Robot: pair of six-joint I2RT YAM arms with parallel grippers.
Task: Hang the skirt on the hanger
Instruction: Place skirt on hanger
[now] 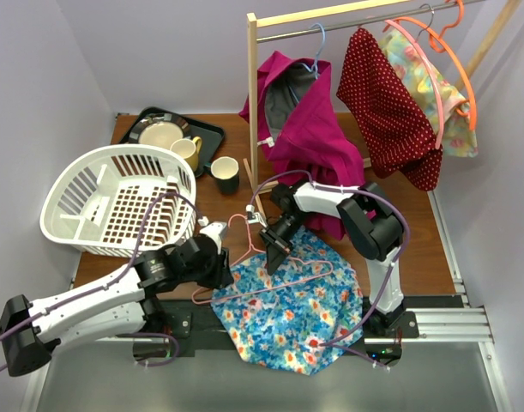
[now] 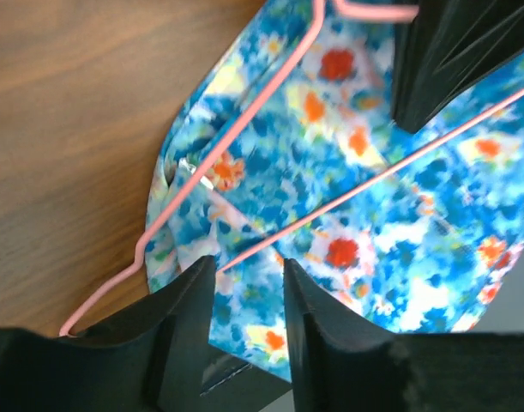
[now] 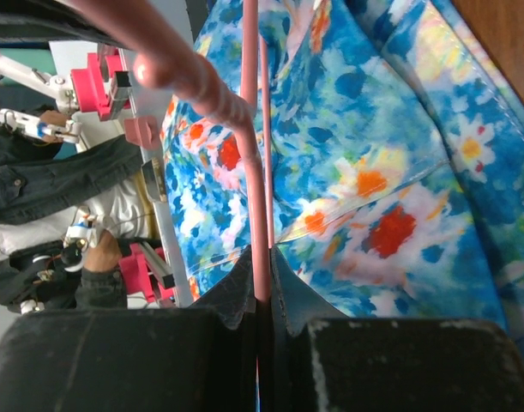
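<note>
- Top view: the skirt, blue with a flower print, lies spread at 6 o'clock on the worktop, between the two arm bases. Its near hem overhangs the worktop's edge.
- Left wrist view: the pink wire hanger lies on top of the skirt's far part. Its long bar crosses the print and one corner juts past the cloth onto bare wood.
- The right fingers are clenched on the hanger. In the right wrist view we see the pink wire pinched tight between them, with the skirt directly beyond.
- The left fingers stand partly apart over the skirt's 9 o'clock edge, where the hanger's long bar runs into the gap between them. They grasp nothing we can see, and we cannot tell whether they touch the cloth.
- A white basket sits at 10 o'clock from the skirt, well apart from it.
- A black tray with dishes is at 11 o'clock, with a dark cup just beside it.
- A wooden rack stands at 12 o'clock. It carries a magenta garment and a red dotted garment on other hangers.
</note>
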